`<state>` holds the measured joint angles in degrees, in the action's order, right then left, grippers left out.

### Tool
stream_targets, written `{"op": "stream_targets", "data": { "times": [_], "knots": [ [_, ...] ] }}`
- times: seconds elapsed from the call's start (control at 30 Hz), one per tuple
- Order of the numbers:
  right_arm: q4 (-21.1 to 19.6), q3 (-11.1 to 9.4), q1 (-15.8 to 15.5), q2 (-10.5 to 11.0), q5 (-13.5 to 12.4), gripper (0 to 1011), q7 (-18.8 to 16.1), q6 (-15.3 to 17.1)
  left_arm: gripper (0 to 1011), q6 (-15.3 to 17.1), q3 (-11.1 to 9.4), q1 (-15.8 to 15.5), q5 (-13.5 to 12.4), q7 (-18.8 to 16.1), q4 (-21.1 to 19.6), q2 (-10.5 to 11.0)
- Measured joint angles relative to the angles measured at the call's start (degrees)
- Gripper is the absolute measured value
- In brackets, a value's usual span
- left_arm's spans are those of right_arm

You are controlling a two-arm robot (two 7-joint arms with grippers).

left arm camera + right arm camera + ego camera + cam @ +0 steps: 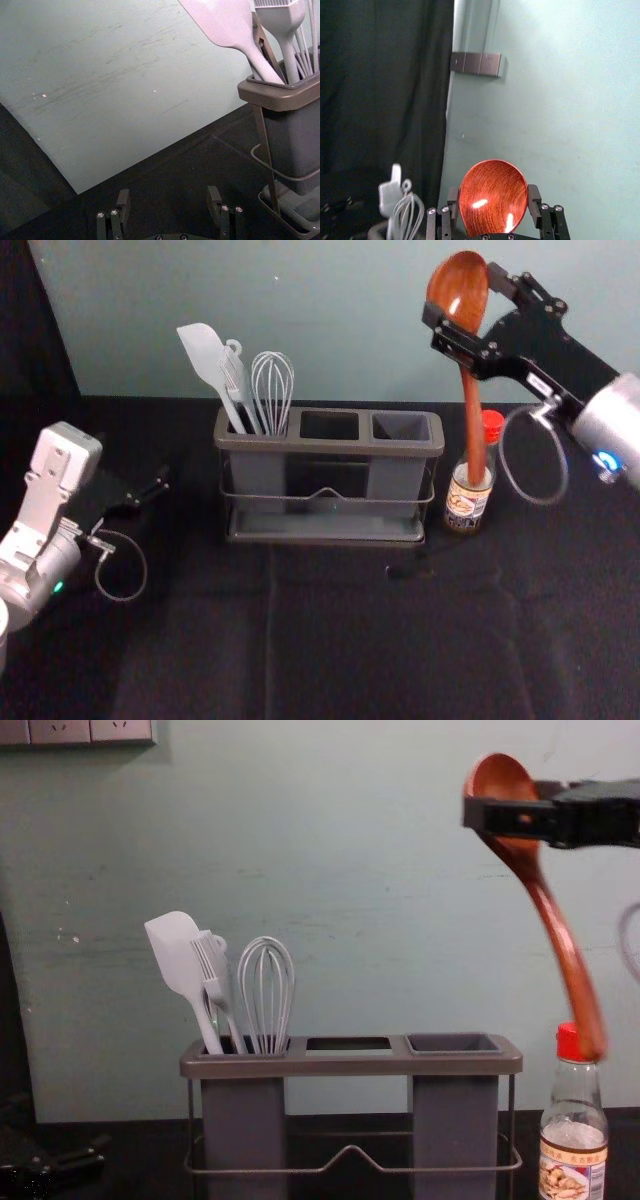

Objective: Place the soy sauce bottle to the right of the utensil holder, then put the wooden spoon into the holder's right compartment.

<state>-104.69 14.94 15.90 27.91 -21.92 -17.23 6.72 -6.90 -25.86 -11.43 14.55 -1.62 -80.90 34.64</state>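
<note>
while the right claw is high over the worktop, it has the spoon by the bowl, its fingers parted by about the bowl's width and closed on both sides of it. the bowl is up at the claw and the handle hangs down below it, slanting in the chest view, with the low end in front of the bottle. whether handle and bottle touch, i cannot tell.

the bottle stands upright on the worktop, below the right claw and just beside the holder, on the holder's right. the holder itself is lower than that claw and off to its left; its right compartment is the one nearest the claw. the spoon is outside the holder, with its bowl above rim height.

farther to the claw's left, the holder's left compartment bears the spatula, the brush and the whisk, heads up.

the left claw is low, left of the holder, its fingers spread wide apart with nothing in their hold.
</note>
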Motion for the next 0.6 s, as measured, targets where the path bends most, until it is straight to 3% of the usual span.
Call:
{"op": "stream_targets", "data": {
  "times": [0.37,0.6],
  "knots": [
    [11.76,4.01,9.52,-7.53,5.97,840,-0.32,-5.74,1005,0.0,0.0,0.0,0.0,0.0,0.0,0.01],
    [18.2,5.41,12.99,-10.99,8.71,840,-0.82,-8.95,1005,0.0,0.0,-0.01,0.0,0.0,0.0,0.0]
  ]
}}
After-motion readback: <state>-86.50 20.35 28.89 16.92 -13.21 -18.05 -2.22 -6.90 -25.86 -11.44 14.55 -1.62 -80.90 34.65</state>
